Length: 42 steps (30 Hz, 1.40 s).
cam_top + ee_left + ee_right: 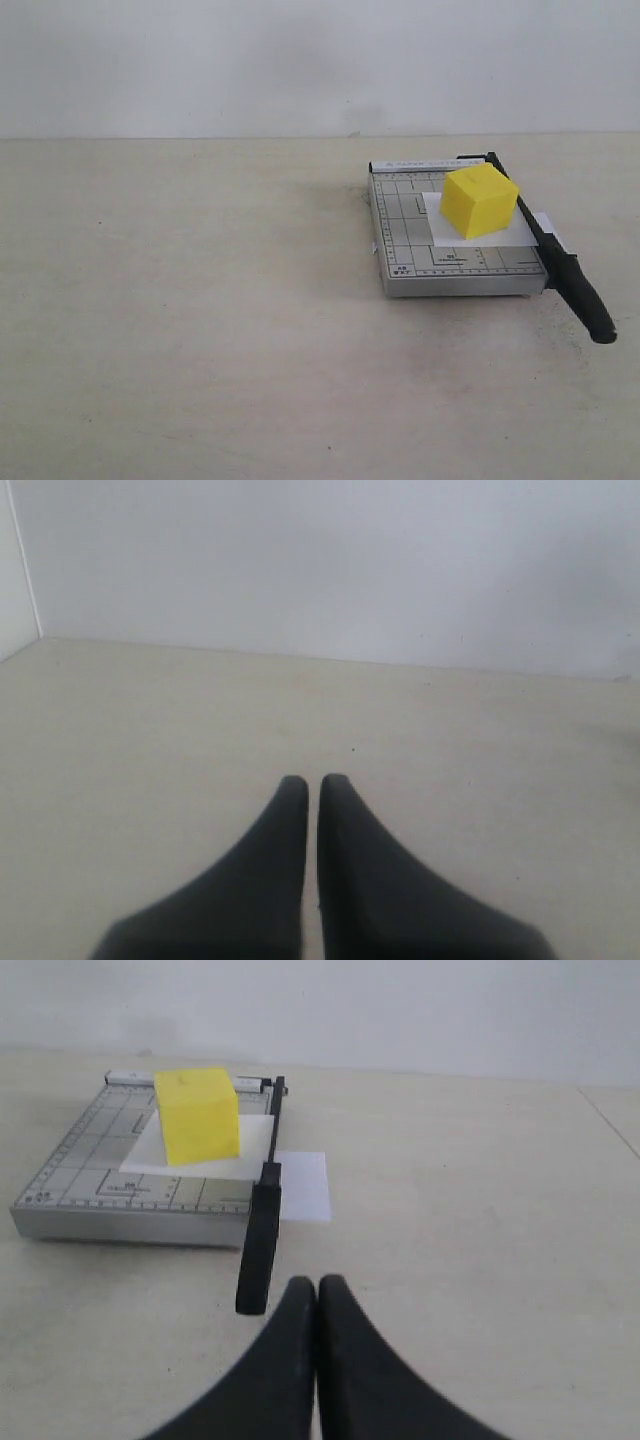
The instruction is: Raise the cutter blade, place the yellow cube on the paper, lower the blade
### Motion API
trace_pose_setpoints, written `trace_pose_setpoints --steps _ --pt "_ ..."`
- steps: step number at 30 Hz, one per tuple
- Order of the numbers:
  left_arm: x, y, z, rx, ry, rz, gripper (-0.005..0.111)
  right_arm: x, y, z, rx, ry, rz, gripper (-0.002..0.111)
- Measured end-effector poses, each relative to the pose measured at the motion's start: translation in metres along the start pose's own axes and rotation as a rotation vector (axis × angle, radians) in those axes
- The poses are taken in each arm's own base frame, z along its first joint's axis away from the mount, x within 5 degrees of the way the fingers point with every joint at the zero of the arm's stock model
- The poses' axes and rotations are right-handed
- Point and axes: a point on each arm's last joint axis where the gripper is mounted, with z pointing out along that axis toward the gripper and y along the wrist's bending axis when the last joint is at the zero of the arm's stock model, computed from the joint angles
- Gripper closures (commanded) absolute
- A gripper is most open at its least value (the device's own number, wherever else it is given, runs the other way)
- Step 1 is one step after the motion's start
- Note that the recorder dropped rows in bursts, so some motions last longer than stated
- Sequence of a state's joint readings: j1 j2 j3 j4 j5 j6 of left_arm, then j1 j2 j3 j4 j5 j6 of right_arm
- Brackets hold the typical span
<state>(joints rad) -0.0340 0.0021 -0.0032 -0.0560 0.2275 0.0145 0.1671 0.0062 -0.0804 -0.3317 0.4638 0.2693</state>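
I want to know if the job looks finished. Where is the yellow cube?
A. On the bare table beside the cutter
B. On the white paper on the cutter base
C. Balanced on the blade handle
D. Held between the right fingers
B: the yellow cube sits on the paper lying on the cutter base, with the blade lowered along the base's edge.

soft, even, fairly bright light. the cube point(480, 200) is brightest on top, one side a shade darker. a thin shadow runs under the base point(400, 215). left gripper point(313, 780) and right gripper point(316, 1282) blur dark, close to the lens.
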Motion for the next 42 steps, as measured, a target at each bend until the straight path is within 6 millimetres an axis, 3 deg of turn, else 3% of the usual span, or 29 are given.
trace_pose_setpoints --steps 6,11,15,23,42 --pt "-0.003 0.000 0.000 -0.001 -0.034 0.004 0.102 0.019 0.002 0.008 -0.006 0.034 -0.015 0.109" --pt "-0.004 0.000 0.000 -0.001 -0.044 0.004 0.102 0.018 0.004 0.009 -0.027 0.015 0.015 0.109" --pt "-0.004 0.000 0.000 -0.001 -0.044 0.004 0.102 0.019 0.009 0.008 -0.052 0.027 0.150 0.109" --pt "-0.004 0.000 0.000 -0.001 -0.046 0.004 0.102 0.020 -0.001 0.008 0.155 0.019 0.145 0.109" --pt "-0.004 0.000 0.000 -0.001 -0.048 0.004 0.102 0.020 0.000 0.008 0.137 0.017 0.174 0.109"
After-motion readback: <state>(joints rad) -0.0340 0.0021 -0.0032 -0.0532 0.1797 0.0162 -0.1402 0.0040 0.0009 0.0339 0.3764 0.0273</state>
